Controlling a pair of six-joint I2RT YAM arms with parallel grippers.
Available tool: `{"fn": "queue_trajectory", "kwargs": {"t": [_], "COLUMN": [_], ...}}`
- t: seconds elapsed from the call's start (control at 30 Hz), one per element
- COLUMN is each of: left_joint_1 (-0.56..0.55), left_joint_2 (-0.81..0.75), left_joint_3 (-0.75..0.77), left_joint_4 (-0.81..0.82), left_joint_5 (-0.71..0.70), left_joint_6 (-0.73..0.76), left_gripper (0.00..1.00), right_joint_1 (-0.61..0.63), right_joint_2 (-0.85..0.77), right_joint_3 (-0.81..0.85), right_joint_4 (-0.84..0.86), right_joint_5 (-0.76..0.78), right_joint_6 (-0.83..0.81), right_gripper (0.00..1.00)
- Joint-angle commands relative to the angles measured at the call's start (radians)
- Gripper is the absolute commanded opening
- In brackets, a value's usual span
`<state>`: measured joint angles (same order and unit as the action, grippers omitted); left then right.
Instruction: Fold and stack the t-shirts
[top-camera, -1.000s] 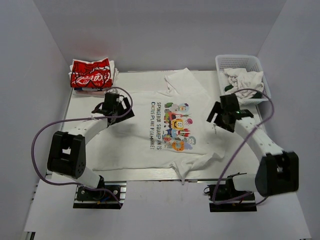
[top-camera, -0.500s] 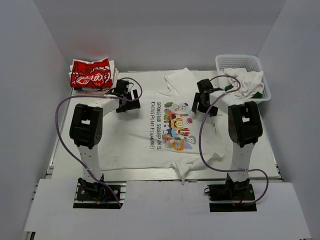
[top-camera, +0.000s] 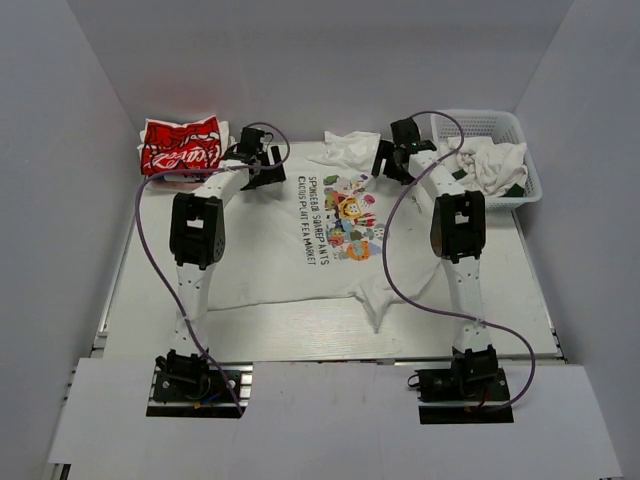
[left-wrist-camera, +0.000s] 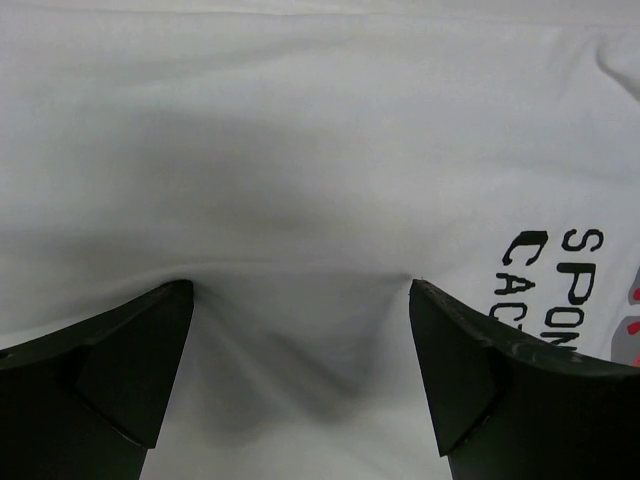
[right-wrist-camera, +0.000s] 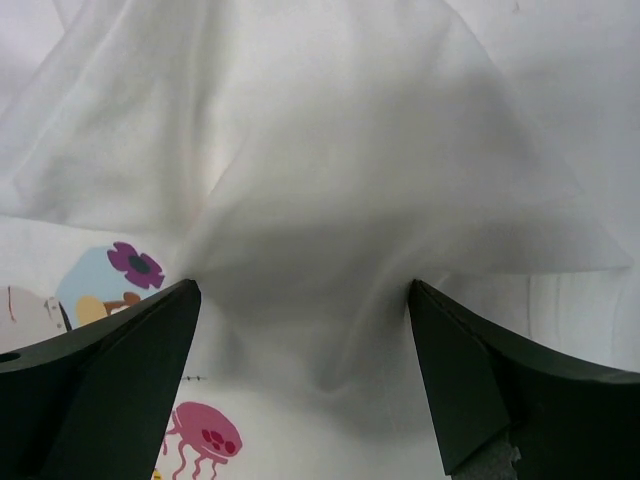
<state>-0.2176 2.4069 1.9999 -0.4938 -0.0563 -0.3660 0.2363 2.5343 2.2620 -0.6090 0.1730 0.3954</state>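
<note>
Here the left gripper (left-wrist-camera: 300, 295) hangs with its jaws spread wide, the white t-shirt (left-wrist-camera: 300, 150) directly beneath, nothing gripped; the red t-shirt (top-camera: 182, 146) lies just to its left. The right gripper (right-wrist-camera: 300, 295) (equally wide, equally unladen) hovers above rumpled white cloth.

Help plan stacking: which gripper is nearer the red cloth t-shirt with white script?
Left. The left gripper is just right of the red t-shirt; the right gripper, much farther right.

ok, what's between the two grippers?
From left gripper to right gripper: the far edge of the white t-shirt, with a bunched fold by the right one. Top view.
</note>
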Motion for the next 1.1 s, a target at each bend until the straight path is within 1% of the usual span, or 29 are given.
{"fn": "queue_trajectory", "kwargs": {"t": [0.0,0.07,0.1,0.13,0.17,0.23,0.27,0.3,0.33,0.37,0.4,0.43,0.47,0.5,0.53,0.57,0.6,0.63,0.67,0.7,0.73,0.8,0.83,0.87,0.9,0.93,1.0,1.03,1.07], "left_joint_1": [0.038,0.038,0.038,0.038,0.038,0.018,0.018,0.009,0.009,0.009,0.009,0.009,0.009,0.009,0.009,0.009,0.009,-0.002,-0.017,-0.032,-0.051,-0.149,-0.195,-0.289,-0.340,-0.438,-0.526,-0.564,-0.628], "left_joint_2": [0.038,0.000,-0.030,-0.108,-0.153,-0.256,-0.373,-0.440,-0.509,-0.576,-0.704,-0.763,-0.819,-0.924,-0.977,-1.026,-1.072,-1.115,-1.184,-1.204,-1.215,-1.197,-1.177,-1.154,-1.104,-1.079,-1.030,-0.967,-0.930], "left_joint_3": [0.078,0.068,0.030,0.002,-0.028,-0.137,-0.177,-0.291,-0.364,-0.436,-0.572,-0.636,-0.692,-0.808,-0.866,-0.970,-1.018,-1.061,-1.134,-1.164,-1.188,-1.218,-1.218,-1.205,-1.196,-1.170,-1.135,-1.089,-1.061], "left_joint_4": [-0.109,-0.089,-0.075,-0.060,-0.033,-0.022,-0.022,-0.005,0.018,0.044,0.084,0.093,0.093,0.093,0.093,0.093,0.121,0.182,0.222,0.260,0.338,0.383,0.396,0.396,0.396,0.396,0.362,0.347,0.303], "left_joint_5": [0.010,0.033,0.033,0.045,0.055,0.043,0.032,0.032,0.056,0.081,0.117,0.118,0.134,0.144,0.144,0.174,0.264,0.324,0.393,0.512,0.556,0.595,0.595,0.595,0.595,0.604,0.535,0.524,0.495], "left_joint_6": [-0.014,-0.014,-0.002,-0.002,0.007,0.007,-0.002,-0.016,-0.057,-0.069,-0.070,-0.097,-0.112,-0.131,-0.154,-0.169,-0.178,-0.179,-0.192,-0.206,-0.221,-0.240,-0.240,-0.228,-0.217,-0.199,-0.165,-0.142,-0.125], "left_gripper": [0.99,0.99,0.99,0.99,0.99,0.99,0.99,0.99,0.99,0.99,0.99,0.99,0.99,0.99,0.99,0.99,0.99,0.99,0.99,0.99,0.99,0.99,0.99,0.99,0.99,0.99,0.99,0.99,0.99], "right_joint_1": [-0.020,-0.005,0.009,0.017,0.043,0.064,0.081,0.099,0.115,0.121,0.121,0.117,0.113,0.112,0.112,0.115,0.112,0.110,0.109,0.113,0.109,0.103,0.097,0.092,0.090,0.081,0.074,0.066,0.061], "right_joint_2": [0.020,-0.101,-0.135,-0.167,-0.268,-0.371,-0.446,-0.480,-0.564,-0.603,-0.728,-0.768,-0.810,-0.930,-0.972,-1.005,-1.108,-1.140,-1.196,-1.221,-1.288,-1.325,-1.356,-1.373,-1.382,-1.397,-1.407,-1.411,-1.413], "right_joint_3": [-0.011,-0.088,-0.138,-0.162,-0.226,-0.283,-0.358,-0.455,-0.505,-0.667,-0.726,-0.784,-0.906,-1.041,-1.100,-1.257,-1.298,-1.332,-1.419,-1.447,-1.469,-1.536,-1.564,-1.591,-1.604,-1.624,-1.657,-1.676,-1.690], "right_joint_4": [0.050,0.138,0.179,0.211,0.218,0.227,0.229,0.229,0.223,0.216,0.192,0.164,0.166,0.187,0.216,0.225,0.221,0.194,0.164,0.143,0.134,0.114,0.114,0.111,0.110,0.114,0.129,0.152,0.181], "right_joint_5": [-0.145,-0.164,-0.162,-0.164,-0.141,-0.087,-0.034,0.023,0.057,0.127,0.158,0.157,0.110,0.058,0.033,-0.027,-0.032,-0.027,0.006,0.028,0.034,0.071,0.068,0.057,0.053,0.054,0.060,0.053,0.030], "right_joint_6": [-0.068,-0.134,-0.159,-0.234,-0.250,-0.277,-0.270,-0.253,-0.231,-0.160,-0.039,0.082,0.153,0.172,0.189,0.222,0.232,0.240,0.267,0.264,0.267,0.304,0.307,0.313,0.339,0.348,0.364,0.359,0.352], "right_gripper": [0.90,0.90,0.90,0.90,0.90,0.90,0.90,0.90,0.90,0.90,0.90,0.90,0.90,0.90,0.90,0.90,0.90,0.90,0.90,0.90,0.90,0.90,0.90,0.90,0.90,0.90,0.90,0.90,0.90]}}
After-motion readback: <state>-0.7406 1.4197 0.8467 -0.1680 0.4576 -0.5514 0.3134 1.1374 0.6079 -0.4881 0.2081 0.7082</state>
